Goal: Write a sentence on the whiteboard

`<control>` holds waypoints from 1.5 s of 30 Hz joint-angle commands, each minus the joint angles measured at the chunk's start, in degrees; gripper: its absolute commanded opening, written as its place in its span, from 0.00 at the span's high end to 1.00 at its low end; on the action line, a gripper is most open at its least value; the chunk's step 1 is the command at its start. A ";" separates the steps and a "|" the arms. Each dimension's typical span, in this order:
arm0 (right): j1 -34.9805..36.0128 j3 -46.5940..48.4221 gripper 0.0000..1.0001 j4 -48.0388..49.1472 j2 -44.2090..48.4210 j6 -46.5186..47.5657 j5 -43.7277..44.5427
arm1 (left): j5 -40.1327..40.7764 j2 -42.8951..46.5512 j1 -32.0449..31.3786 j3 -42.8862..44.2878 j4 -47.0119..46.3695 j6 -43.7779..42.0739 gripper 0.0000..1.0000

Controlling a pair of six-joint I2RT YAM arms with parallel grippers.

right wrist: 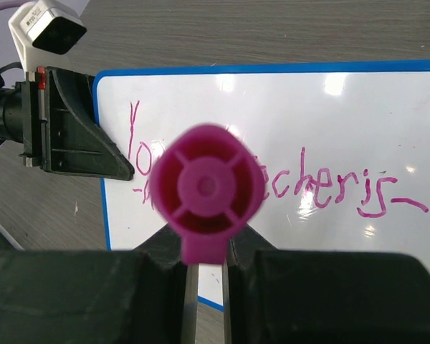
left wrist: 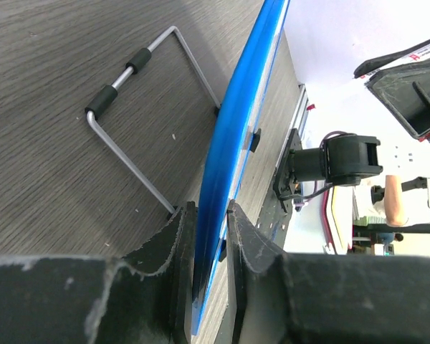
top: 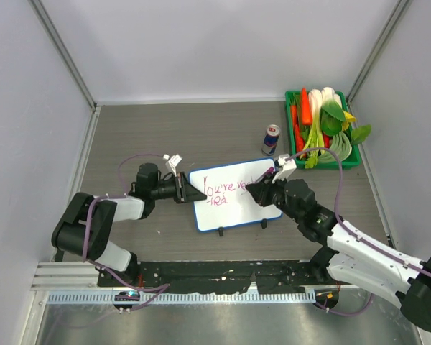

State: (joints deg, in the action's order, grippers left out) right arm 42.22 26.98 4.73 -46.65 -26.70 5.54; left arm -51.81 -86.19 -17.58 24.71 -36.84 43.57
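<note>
The writing looks to be under way, not finished: the sentence [top: 225, 191] already runs in reddish-pink letters over the whiteboard [top: 237, 214], a first line beginning "You're" and a short second line beneath it. The whiteboard sits mid-desk between the two arms, apparently propped on a wire stand [left wrist: 129, 107] behind it. Its long axis runs left to right, the right end a little farther from the arms. The two black clips are on the near long edge, and the letters read upright from the arms' side. The left pincer [left wrist: 209, 215] is clamped on the board's blue left rim, steadying it. The right pincer [right wrist: 206, 259] is closed on a pink marker [right wrist: 206, 188], seen end-on and pointing at the board; I cannot tell whether the tip touches. Next, I judge, the marker must move along to the next letters while the left grip holds the board.
</note>
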 commanded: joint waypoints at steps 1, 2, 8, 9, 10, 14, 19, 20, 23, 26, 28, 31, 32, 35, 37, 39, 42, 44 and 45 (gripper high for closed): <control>2.78 -0.70 0.98 7.04 -1.68 2.44 5.34 | 3.21 -0.47 0.09 -1.42 6.79 -4.73 0.96; 4.18 -0.62 0.99 7.65 -2.47 2.61 6.75 | 3.12 -0.64 0.18 -1.42 6.78 -4.72 0.96; 10.95 -1.23 0.99 10.65 -4.32 3.14 16.50 | 1.54 -2.05 0.18 -1.42 4.85 -3.76 1.00; 11.57 -1.23 0.98 11.08 -4.84 3.14 17.39 | 1.45 -2.05 0.09 -1.51 4.67 -3.67 1.00; 11.83 -1.32 0.98 11.44 -5.11 2.97 18.88 | 1.28 -2.22 0.18 -1.42 4.58 -3.58 1.00; 12.28 -1.32 0.99 12.49 -7.39 2.09 21.61 | 1.01 -2.58 0.18 -1.42 4.15 -3.49 1.00; 12.45 -0.62 0.98 13.55 -10.56 1.91 21.18 | 0.75 -3.10 0.18 -1.24 3.62 -3.32 1.00; 12.54 -0.70 0.99 13.64 -10.74 1.83 20.92 | 0.66 -3.19 0.18 -1.24 3.36 -3.14 1.00; 12.54 -1.05 0.98 14.16 -11.70 1.74 20.83 | 0.57 -3.37 0.18 -1.33 3.00 -3.05 1.00; 12.63 -1.67 0.99 14.60 -12.58 1.04 21.44 | 0.75 -3.10 0.18 -1.59 2.92 -3.06 1.00; 12.71 -2.02 0.98 14.87 -12.76 0.68 21.62 | 0.66 -3.19 0.09 -1.59 2.91 -3.05 1.00; 12.63 -2.20 0.98 14.52 -13.29 0.60 21.97 | 0.48 -3.02 0.18 -1.68 2.74 -3.05 1.00; 12.63 -2.28 0.99 14.17 -13.46 0.68 22.06 | 0.48 -2.93 0.18 -1.68 2.74 -3.05 1.00; 12.71 -2.37 0.99 13.29 -13.29 0.59 23.11 | 0.31 -2.93 0.18 -1.68 2.65 -2.97 1.00; 12.63 -2.46 0.99 12.23 -13.02 0.42 24.08 | 0.31 -3.10 0.09 -1.68 2.65 -2.88 1.00; 12.63 -2.55 0.99 11.44 -12.59 0.33 24.95 | 0.22 -3.19 0.18 -1.68 2.39 -2.88 1.00; 12.71 -2.64 0.99 10.04 -11.88 0.24 26.36 | 0.04 -3.19 0.18 -1.77 2.21 -2.79 1.00; 12.63 -2.64 0.99 9.07 -11.18 -0.19 27.41 | 0.05 -3.11 0.09 -1.77 2.04 -2.70 1.00; 12.63 -2.72 0.99 8.72 -10.74 -0.20 27.51 | 0.04 -3.28 0.18 -1.77 2.04 -2.70 1.00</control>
State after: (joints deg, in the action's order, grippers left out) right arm 54.89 25.21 15.68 -59.09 -26.48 28.10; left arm -54.50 -88.01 -17.43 24.49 -37.98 41.98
